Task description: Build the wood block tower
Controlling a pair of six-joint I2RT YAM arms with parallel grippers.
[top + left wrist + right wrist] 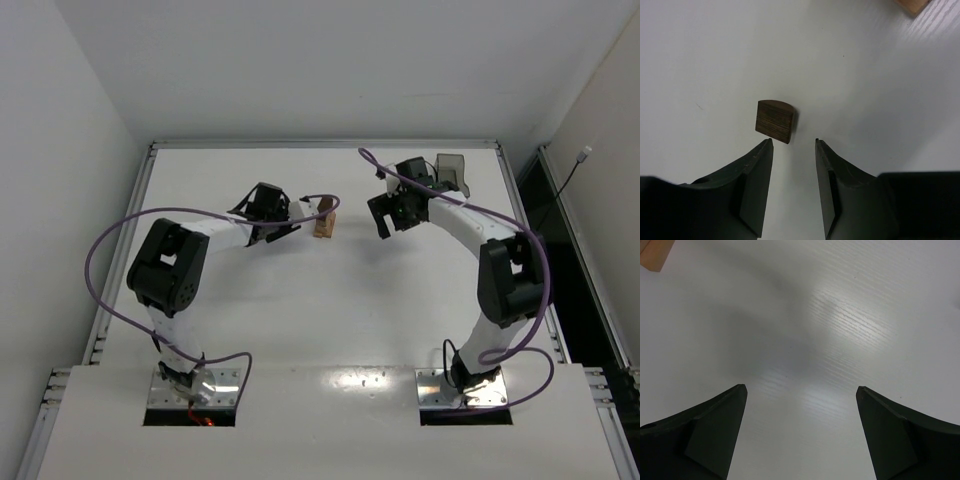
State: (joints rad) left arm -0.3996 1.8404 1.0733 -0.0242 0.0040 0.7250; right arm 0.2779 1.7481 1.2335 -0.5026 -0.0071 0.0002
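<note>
The dark brown block [775, 121] is a short wooden piece. Its facing side is flat with fine horizontal grain, and its upper edge is curved. It lies on the table [700, 60] just beyond the tips of the left gripper [793, 142], apart from both fingers. The left gripper's black jaws stand partly apart with nothing between them: released. The tower [323, 226], a small narrow stack of wood, dark brown above and orange-tan below, stands on the table just right of that gripper. The right gripper [801, 388] is spread wide and empty above the matte white, faintly grained tabletop. A translucent grey tray [452, 172] sits near the far right corner, just beyond the right gripper.
</note>
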